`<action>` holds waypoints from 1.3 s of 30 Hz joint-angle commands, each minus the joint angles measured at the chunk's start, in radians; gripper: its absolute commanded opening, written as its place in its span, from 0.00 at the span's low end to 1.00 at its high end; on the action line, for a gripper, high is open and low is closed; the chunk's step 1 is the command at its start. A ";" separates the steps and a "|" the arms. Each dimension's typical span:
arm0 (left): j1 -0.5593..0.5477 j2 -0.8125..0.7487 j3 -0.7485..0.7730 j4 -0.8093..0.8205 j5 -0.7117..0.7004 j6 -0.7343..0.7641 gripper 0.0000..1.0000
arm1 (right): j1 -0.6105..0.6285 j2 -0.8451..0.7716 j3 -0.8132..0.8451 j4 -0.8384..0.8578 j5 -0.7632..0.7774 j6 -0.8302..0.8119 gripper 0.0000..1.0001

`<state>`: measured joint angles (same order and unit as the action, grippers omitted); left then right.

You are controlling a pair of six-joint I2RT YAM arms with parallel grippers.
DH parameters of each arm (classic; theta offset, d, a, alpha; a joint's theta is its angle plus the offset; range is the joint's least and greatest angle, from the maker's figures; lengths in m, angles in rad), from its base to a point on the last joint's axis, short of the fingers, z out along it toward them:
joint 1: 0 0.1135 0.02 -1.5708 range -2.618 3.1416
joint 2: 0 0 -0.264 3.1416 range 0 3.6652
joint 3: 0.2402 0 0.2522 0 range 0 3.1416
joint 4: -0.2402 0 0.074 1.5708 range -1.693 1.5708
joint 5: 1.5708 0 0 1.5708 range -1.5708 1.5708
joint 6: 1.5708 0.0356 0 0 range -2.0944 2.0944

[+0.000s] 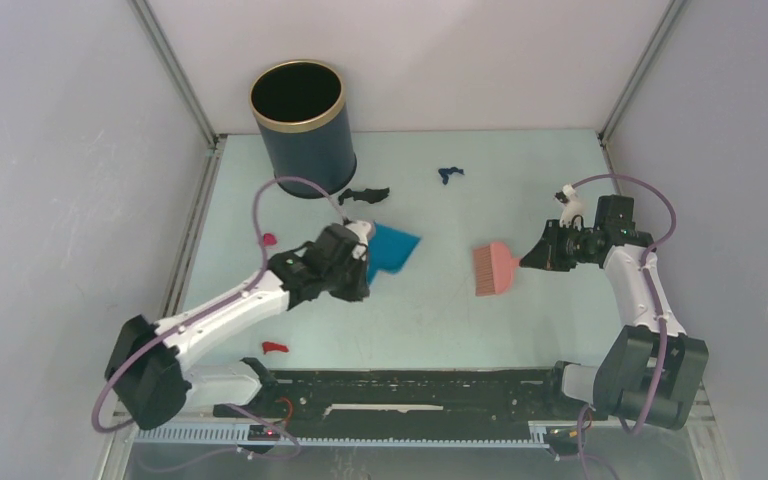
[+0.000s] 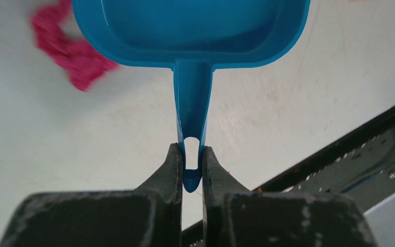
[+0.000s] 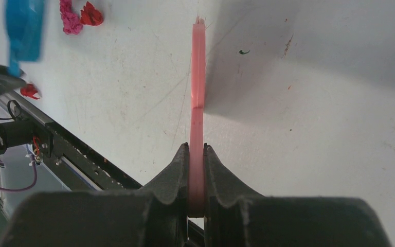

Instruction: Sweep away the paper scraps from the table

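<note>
My left gripper (image 1: 361,264) (image 2: 191,163) is shut on the handle tip of the blue dustpan (image 1: 393,248) (image 2: 190,31), left of the table's (image 1: 440,330) middle. My right gripper (image 1: 535,256) (image 3: 196,154) is shut on the handle of the pink brush (image 1: 493,268) (image 3: 198,77), whose bristles point left. Paper scraps lie apart: a black one (image 1: 364,194) by the bin, a dark blue one (image 1: 449,174) at the back, a pink one (image 1: 269,239) (image 2: 72,49) left of the pan, and a red one (image 1: 275,347) (image 3: 29,91) near the front.
A dark blue bin with a gold rim (image 1: 298,125) stands at the back left. A black rail (image 1: 410,395) runs along the front edge between the arm bases. White walls and grey metal posts enclose the table on three sides.
</note>
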<state>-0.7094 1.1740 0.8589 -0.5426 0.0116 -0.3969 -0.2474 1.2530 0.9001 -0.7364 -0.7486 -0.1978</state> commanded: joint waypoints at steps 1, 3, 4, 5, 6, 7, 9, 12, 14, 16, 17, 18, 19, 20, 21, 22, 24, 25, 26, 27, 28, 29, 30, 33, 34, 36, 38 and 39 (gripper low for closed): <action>-0.116 0.086 -0.027 0.048 0.015 -0.077 0.05 | -0.007 0.005 0.025 -0.003 -0.009 -0.021 0.00; -0.172 0.133 -0.030 0.053 -0.006 -0.085 0.06 | -0.007 0.008 0.024 -0.002 -0.009 -0.021 0.00; -0.199 0.160 -0.029 0.056 -0.008 -0.088 0.06 | -0.009 0.008 0.024 0.000 -0.008 -0.022 0.00; -0.226 0.188 -0.027 0.058 -0.009 -0.089 0.06 | -0.009 0.007 0.024 0.001 -0.006 -0.021 0.00; -0.249 0.215 -0.021 0.062 -0.009 -0.089 0.06 | -0.007 0.005 0.024 0.003 -0.003 -0.021 0.00; -0.273 0.241 -0.016 0.067 -0.040 -0.090 0.07 | -0.009 0.005 0.024 0.003 0.000 -0.021 0.00; -0.315 0.291 0.000 0.080 -0.063 -0.091 0.07 | -0.008 0.006 0.025 0.003 0.002 -0.021 0.00; -0.379 0.348 0.015 0.120 -0.105 -0.082 0.11 | -0.008 0.015 0.024 0.003 0.001 -0.023 0.00; -0.415 0.378 0.012 0.168 -0.139 -0.064 0.16 | -0.008 0.019 0.025 0.002 0.002 -0.023 0.00; -0.454 0.401 0.000 0.227 -0.180 -0.044 0.25 | -0.008 0.021 0.025 0.003 0.004 -0.023 0.00; -0.471 0.409 -0.010 0.255 -0.198 -0.036 0.28 | -0.008 0.023 0.025 0.003 0.003 -0.023 0.00; -0.487 0.415 -0.021 0.283 -0.214 -0.031 0.31 | -0.007 0.023 0.024 0.002 0.004 -0.023 0.00; -0.500 0.421 -0.034 0.308 -0.230 -0.030 0.33 | -0.007 0.025 0.024 0.003 0.005 -0.023 0.00; -0.514 0.425 -0.046 0.326 -0.250 -0.034 0.35 | -0.007 0.027 0.025 0.002 0.006 -0.023 0.00; -0.524 0.428 -0.053 0.331 -0.274 -0.043 0.37 | -0.008 0.028 0.024 0.002 0.007 -0.023 0.00; -0.535 0.427 -0.057 0.332 -0.297 -0.048 0.38 | -0.007 0.029 0.024 0.001 0.008 -0.024 0.00; -0.548 0.411 -0.062 0.333 -0.335 -0.056 0.38 | -0.007 0.032 0.025 0.001 0.009 -0.024 0.00; -0.553 0.398 -0.068 0.339 -0.350 -0.058 0.38 | -0.007 0.033 0.025 0.002 0.009 -0.023 0.00; -0.556 0.385 -0.077 0.348 -0.364 -0.058 0.38 | -0.007 0.035 0.025 0.004 0.009 -0.022 0.00; -0.557 0.372 -0.088 0.358 -0.371 -0.059 0.37 | -0.007 0.037 0.025 0.004 0.009 -0.023 0.00; -0.558 0.360 -0.094 0.365 -0.377 -0.058 0.36 | -0.007 0.038 0.024 0.005 0.009 -0.023 0.00; -0.558 0.351 -0.102 0.372 -0.379 -0.058 0.33 | -0.008 0.039 0.025 0.004 0.009 -0.023 0.00; -0.558 0.344 -0.107 0.383 -0.373 -0.053 0.28 | -0.007 0.039 0.025 0.005 0.009 -0.022 0.00; -0.558 0.338 -0.103 0.381 -0.379 -0.048 0.23 | -0.008 0.039 0.025 0.002 0.010 -0.023 0.00; -0.558 0.334 -0.098 0.375 -0.381 -0.047 0.23 | -0.007 0.039 0.025 0.001 0.010 -0.022 0.00; -0.558 0.318 -0.090 0.358 -0.380 -0.043 0.19 | -0.007 0.039 0.024 0.000 0.009 -0.023 0.00; -0.558 0.289 -0.075 0.321 -0.383 -0.056 0.16 | -0.005 0.035 0.024 0.011 0.016 -0.019 0.00; -0.558 0.275 -0.063 0.284 -0.393 -0.071 0.15 | 0.000 0.027 0.029 0.017 0.029 -0.013 0.00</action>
<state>-1.2652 1.5288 0.7521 -0.2081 -0.3340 -0.4446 -0.2485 1.2873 0.9001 -0.7368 -0.7414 -0.2001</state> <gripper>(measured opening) 0.243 0.157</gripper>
